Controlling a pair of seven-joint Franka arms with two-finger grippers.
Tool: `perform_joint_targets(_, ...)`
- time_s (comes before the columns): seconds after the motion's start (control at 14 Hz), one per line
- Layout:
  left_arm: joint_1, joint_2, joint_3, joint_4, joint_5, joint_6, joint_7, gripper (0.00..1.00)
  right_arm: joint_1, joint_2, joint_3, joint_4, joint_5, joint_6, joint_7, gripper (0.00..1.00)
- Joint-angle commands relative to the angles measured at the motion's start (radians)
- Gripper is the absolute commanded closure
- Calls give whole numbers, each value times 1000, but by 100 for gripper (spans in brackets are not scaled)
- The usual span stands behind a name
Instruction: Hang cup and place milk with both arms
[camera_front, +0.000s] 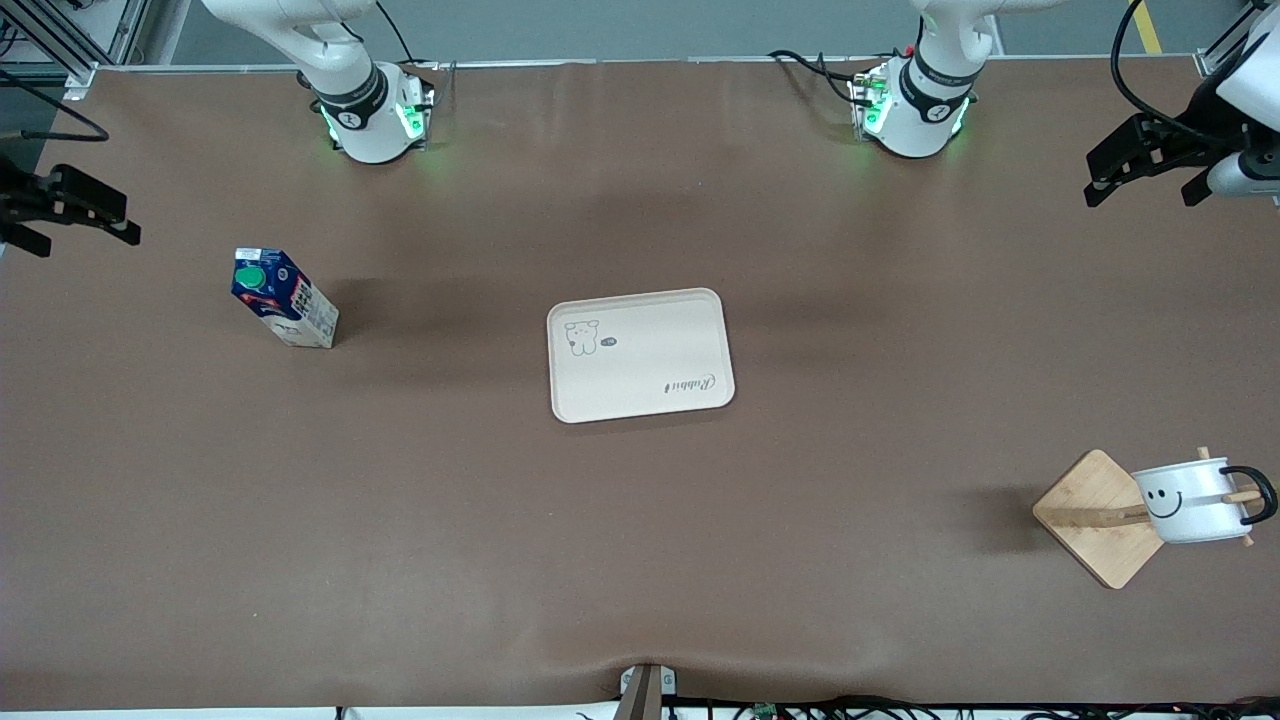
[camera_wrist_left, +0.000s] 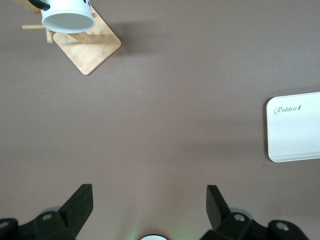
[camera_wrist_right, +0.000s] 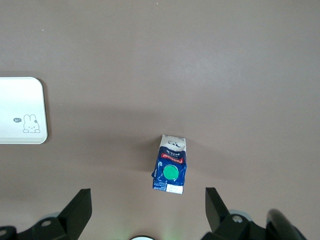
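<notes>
A brown surface (camera_front: 640, 550) carries an empty cream tray (camera_front: 640, 355) at its middle. The milk (camera_front: 285, 298) stands toward the right arm's end; the cup (camera_front: 1190, 500) hangs on a wooden rack (camera_front: 1100, 517) toward the left arm's end. The left tool (camera_front: 1150, 170) and right tool (camera_front: 60, 215) hover open, holding nothing

Brown tabletop (camera_front: 640, 560) mostly bare; a flat tray (camera_front: 640, 355) lies at its centre; upright milk (camera_front: 285, 297) stands toward the right arm's end; wooden rack (camera_front: 1098, 517) holding cup (camera_front: 1190, 500) occupies the camera-side corner at the left arm's end.
</notes>
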Motion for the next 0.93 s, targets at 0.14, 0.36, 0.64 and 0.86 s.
perform_joint_targets(0.14,5,-7,0,-7,-12,10,22,0,4,-5,-1,34,-51,-31,39,0)
perform_joint_targets(0.36,2,-7,-2,-7,-12,10,22,0,7,-5,-1,37,-52,-30,69,0)
perform_joint_targets(0.64,2,-3,-5,13,-13,10,22,0,11,-5,0,51,-42,-30,68,0)
perform_joint_targets(0.86,3,-3,-3,13,-10,7,20,0,7,-5,0,54,-41,-30,69,0)
